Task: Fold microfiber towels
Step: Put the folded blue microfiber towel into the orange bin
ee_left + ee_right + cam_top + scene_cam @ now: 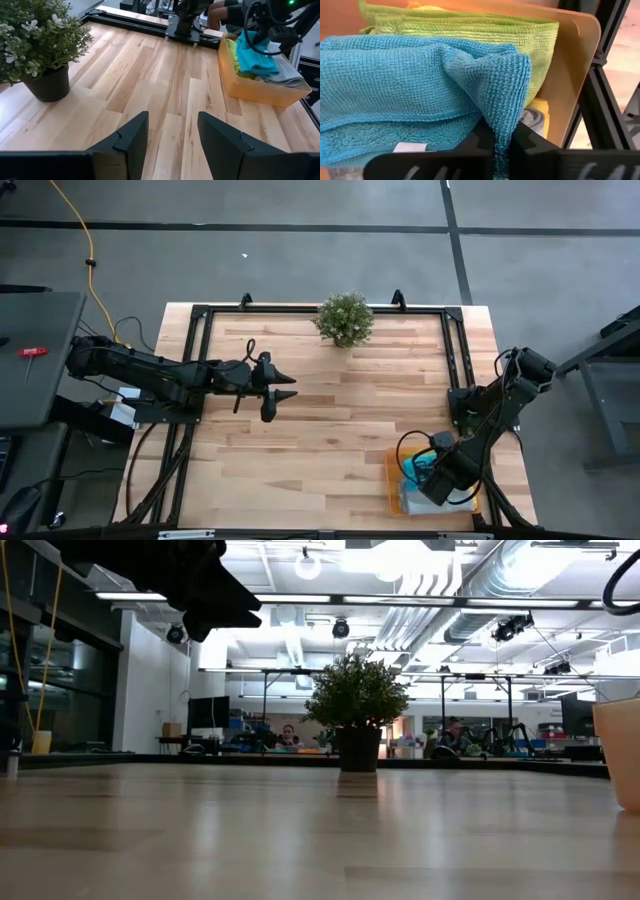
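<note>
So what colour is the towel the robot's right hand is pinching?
Teal towel, clearest in the right wrist view.

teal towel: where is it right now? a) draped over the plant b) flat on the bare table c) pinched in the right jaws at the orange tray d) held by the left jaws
c: the right gripper is shut on a fold of the teal towel, lifted over the orange tray.

Layout: potted plant (345, 319) stood at the table's (330, 440) far edge, centre. Tray (392, 480) sat at the near right corner, holding stacked towels (257, 60), right gripper (425, 480) above them; left gripper (283, 387) hung left of centre.
</note>
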You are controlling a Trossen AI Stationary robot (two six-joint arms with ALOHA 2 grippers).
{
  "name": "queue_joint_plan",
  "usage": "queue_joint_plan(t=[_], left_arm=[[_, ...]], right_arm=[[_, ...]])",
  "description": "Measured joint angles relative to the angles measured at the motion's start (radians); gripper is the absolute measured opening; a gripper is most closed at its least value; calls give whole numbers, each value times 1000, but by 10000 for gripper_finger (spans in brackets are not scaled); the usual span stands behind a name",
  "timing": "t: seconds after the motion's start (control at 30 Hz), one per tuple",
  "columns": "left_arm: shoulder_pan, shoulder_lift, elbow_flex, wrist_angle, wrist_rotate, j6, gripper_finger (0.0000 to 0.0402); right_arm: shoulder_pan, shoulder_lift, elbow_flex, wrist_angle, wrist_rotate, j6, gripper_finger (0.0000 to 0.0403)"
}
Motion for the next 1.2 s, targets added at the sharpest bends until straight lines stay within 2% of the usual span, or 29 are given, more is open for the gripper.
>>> queue_joint_plan(t=[0.17,0.37,0.53,0.63,0.7,0.8,0.97,1.03,1.13,1.2], left_arm=[[0,0,0,0,-2,0,161],[0,0,0,0,-2,0,161],[0,0,0,0,-3,0,161],[0,0,0,0,-3,0,161],[0,0,0,0,-2,0,161],[0,-1,0,0,-2,0,161],[-2,-1,0,0,33,-43,161],[-2,-1,0,0,47,-65,161],[-3,-1,0,0,53,-81,161],[-3,-1,0,0,53,-82,161]], right_arm=[[0,0,0,16,-1,14,24],[0,0,0,-9,-6,11,111],[11,-26,49,-184,-43,-43,184],[33,-62,100,-320,3,-36,203],[47,-101,108,-319,41,-37,205],[60,-172,59,-172,110,-76,205],[47,-300,-95,271,268,-234,206],[24,-324,-153,398,254,-285,204],[-6,-319,-223,525,146,-375,189],[-20,-312,-257,606,120,-413,171]])
